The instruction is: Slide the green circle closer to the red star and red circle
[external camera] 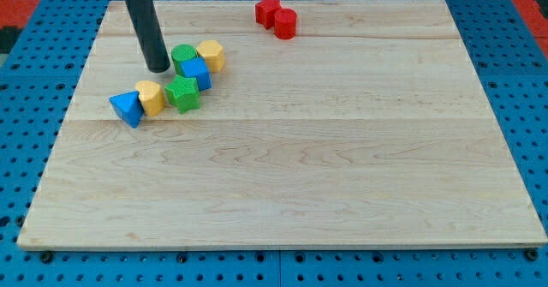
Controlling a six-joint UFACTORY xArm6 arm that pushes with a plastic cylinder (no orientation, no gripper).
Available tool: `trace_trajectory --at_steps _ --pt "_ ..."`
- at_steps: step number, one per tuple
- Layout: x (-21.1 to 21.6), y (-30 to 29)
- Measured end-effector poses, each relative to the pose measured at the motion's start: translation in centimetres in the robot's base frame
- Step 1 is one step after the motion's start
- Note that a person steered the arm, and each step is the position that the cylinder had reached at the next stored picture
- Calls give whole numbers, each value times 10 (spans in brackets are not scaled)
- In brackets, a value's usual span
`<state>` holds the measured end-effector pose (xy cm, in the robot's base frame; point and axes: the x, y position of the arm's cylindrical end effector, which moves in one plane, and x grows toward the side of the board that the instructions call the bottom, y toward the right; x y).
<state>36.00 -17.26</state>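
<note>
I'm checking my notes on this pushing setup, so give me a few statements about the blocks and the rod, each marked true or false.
1. My tip sits just to the view's left of the green circle block. True.
2. The red star block and red circle block lie far apart. False: they touch, near the view's top.
3. The green circle is already beside the red pair. False: it sits in the left cluster.
4. The blue cube block is beside the yellow hexagonal block. True.

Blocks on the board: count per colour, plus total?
Red: 2, star and circle
Green: 2, circle and star
Yellow: 2
Blue: 2
Total: 8
</note>
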Motion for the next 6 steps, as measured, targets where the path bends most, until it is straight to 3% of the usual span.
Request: trace_trajectory --at_steps 1,3,4,6 --pt "-3 35" --pt "-51 50" --pt "-54 -2" --pt "-104 126"
